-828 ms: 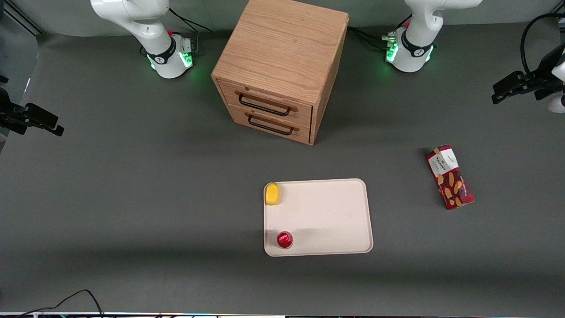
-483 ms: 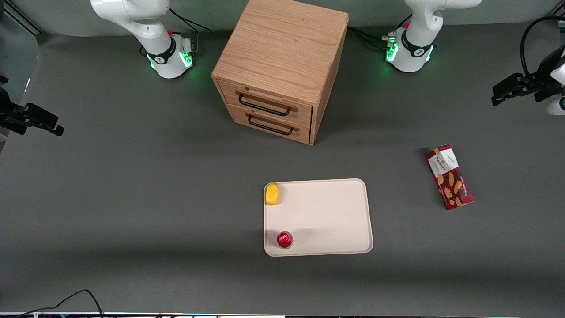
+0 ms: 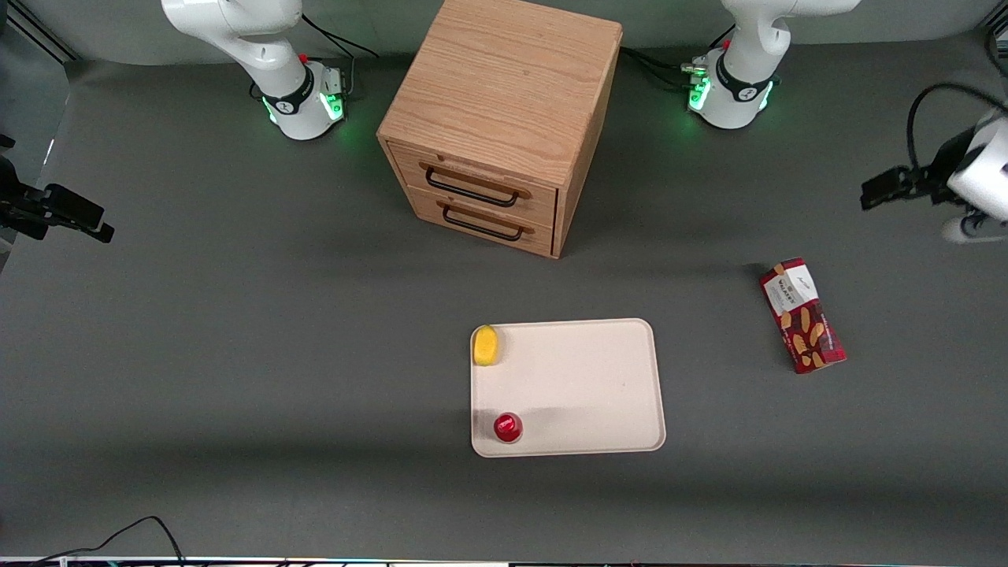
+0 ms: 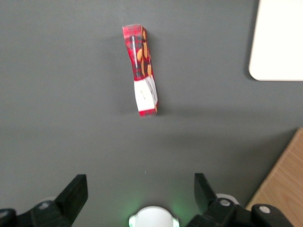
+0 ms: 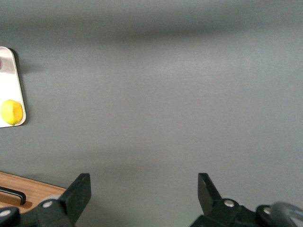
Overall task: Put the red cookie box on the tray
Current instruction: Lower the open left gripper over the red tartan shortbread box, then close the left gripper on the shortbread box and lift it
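Observation:
The red cookie box (image 3: 802, 325) lies flat on the grey table toward the working arm's end, with its white-label end farther from the front camera. The wrist view shows the red cookie box (image 4: 142, 71) lying on its own, touching nothing. My left gripper (image 3: 870, 193) hangs in the air, farther from the front camera than the box and well apart from it. In the wrist view the gripper (image 4: 140, 187) is open with nothing between its black fingers (image 4: 75, 194). The cream tray (image 3: 583, 386) sits near the table's middle; one rounded corner of the tray (image 4: 279, 42) shows from the wrist.
A yellow rounded object (image 3: 486, 345) and a small round red-topped object (image 3: 508, 427) sit on the tray along its edge toward the parked arm. A wooden two-drawer cabinet (image 3: 504, 118) stands farther from the front camera than the tray. A corner of the cabinet (image 4: 284, 184) also shows in the left wrist view.
My left gripper has shifted toward the table's middle and nearer to the cookie box. The box, tray and other objects have not moved.

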`<state>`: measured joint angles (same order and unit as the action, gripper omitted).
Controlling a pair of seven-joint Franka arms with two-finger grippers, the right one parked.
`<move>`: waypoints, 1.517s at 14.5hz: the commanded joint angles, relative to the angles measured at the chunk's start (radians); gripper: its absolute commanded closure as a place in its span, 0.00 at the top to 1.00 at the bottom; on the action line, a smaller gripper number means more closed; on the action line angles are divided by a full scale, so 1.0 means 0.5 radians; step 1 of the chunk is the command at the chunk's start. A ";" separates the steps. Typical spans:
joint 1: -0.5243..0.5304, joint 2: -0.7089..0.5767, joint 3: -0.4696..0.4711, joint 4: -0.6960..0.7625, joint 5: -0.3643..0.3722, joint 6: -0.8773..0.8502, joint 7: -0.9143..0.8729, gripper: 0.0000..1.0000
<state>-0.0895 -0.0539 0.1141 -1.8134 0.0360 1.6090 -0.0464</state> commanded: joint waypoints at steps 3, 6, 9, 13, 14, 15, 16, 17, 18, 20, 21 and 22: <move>0.010 0.064 0.051 -0.655 0.014 0.897 0.044 1.00; 0.025 0.312 0.072 -0.699 -0.063 1.287 0.059 1.00; 0.032 0.570 0.124 -0.702 -0.249 1.637 0.294 1.00; 0.029 0.828 0.131 -0.705 -0.462 1.939 0.446 1.00; 0.029 0.850 0.128 -0.708 -0.465 1.963 0.446 0.90; 0.026 0.850 0.128 -0.714 -0.483 1.964 0.446 0.70; 0.026 0.850 0.128 -0.717 -0.501 1.964 0.446 0.42; 0.022 0.847 0.128 -0.727 -0.505 1.964 0.446 0.09; 0.019 0.847 0.128 -0.727 -0.505 1.958 0.443 0.00; 0.013 0.844 0.128 -0.727 -0.505 1.939 0.446 0.00; 0.007 0.838 0.128 -0.727 -0.505 1.933 0.446 0.00; 0.007 0.826 0.128 -0.724 -0.505 1.918 0.443 0.00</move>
<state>-0.0750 0.3821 0.1729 -2.1741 -0.1937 2.5895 0.1500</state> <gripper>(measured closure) 0.696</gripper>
